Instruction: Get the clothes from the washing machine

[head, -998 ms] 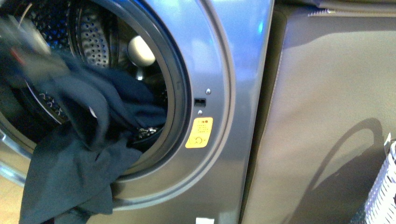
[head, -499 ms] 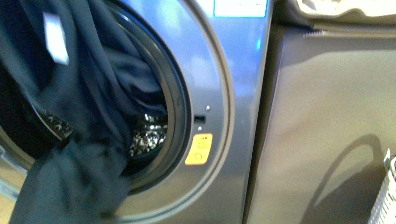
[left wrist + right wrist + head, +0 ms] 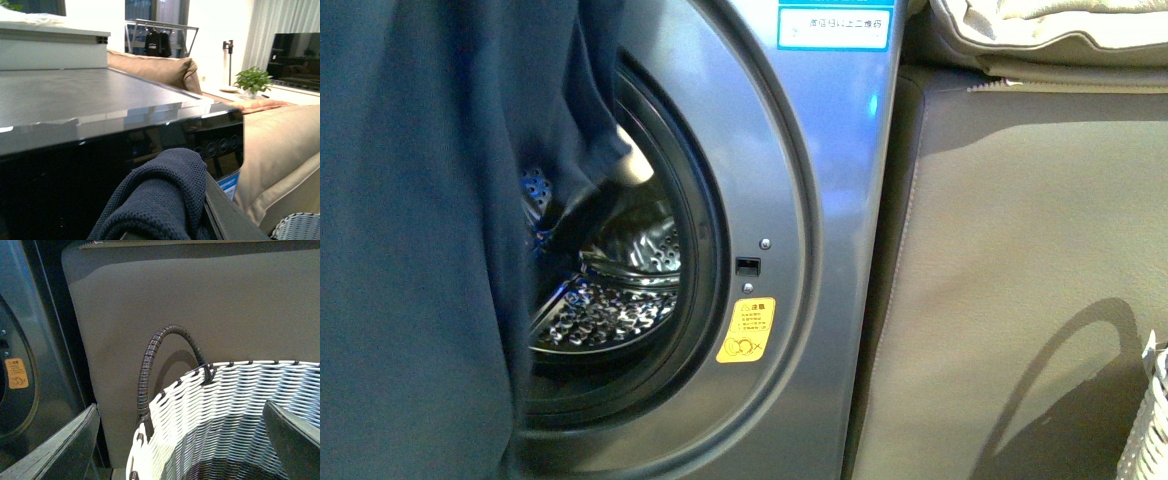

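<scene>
Front view shows the dark navy ribbed-knit garment (image 3: 420, 250) hanging with its long axis vertical across the left of the grey metallic front-loading washing machine (image 3: 800, 150). One fold reaches into the perforated steel drum (image 3: 610, 300). Your left gripper (image 3: 197, 212) is clenched on the garment's upper end. Your right gripper (image 3: 180, 407) is spread wide, empty, over the white woven basket (image 3: 225, 405). The basket lies to the garment's right, so the left arm should probably lift clear, then carry right.

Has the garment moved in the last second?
Yes, upward: the clothes draped over the washing machine's lower door rim before; now they hang across the opening's left, baring the drum's floor.
</scene>
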You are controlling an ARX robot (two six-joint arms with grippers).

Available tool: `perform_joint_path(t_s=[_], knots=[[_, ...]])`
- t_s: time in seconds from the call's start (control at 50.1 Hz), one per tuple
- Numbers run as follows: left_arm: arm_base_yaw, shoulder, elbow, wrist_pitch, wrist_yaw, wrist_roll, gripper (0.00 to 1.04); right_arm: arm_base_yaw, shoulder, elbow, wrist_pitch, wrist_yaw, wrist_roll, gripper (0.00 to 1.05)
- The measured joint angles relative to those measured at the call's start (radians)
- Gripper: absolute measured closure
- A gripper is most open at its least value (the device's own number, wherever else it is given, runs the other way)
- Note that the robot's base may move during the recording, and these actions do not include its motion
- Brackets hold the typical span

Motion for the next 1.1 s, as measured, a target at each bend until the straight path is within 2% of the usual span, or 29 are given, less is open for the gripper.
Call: perform_joint_path(t_s=[0.16,0.379,0.459,0.699,1.098], knots=[[-0.104,0.081,0.150,-0.033,0.022,0.003,0.99,0.000,0.000,0.000,0.000,0.000,0.000,0.08],[-0.169,0.157,0.272,-0.014,0.154,-0.068,0.99,0.000,0.000,0.000,0.000,0.000,0.000,0.08],[-0.188,0.179,0.299,-0.013,0.172,-0.085,0.99,0.000,0.000,0.000,0.000,0.000,0.000,0.08],[-0.235,0.259,0.425,-0.084,0.147,-0.087,0.99,0.000,0.000,0.000,0.000,0.000,0.000,0.08],[-0.237,0.263,0.429,-0.087,0.145,-0.089,0.99,0.000,0.000,0.000,0.000,0.000,0.000,0.08]])
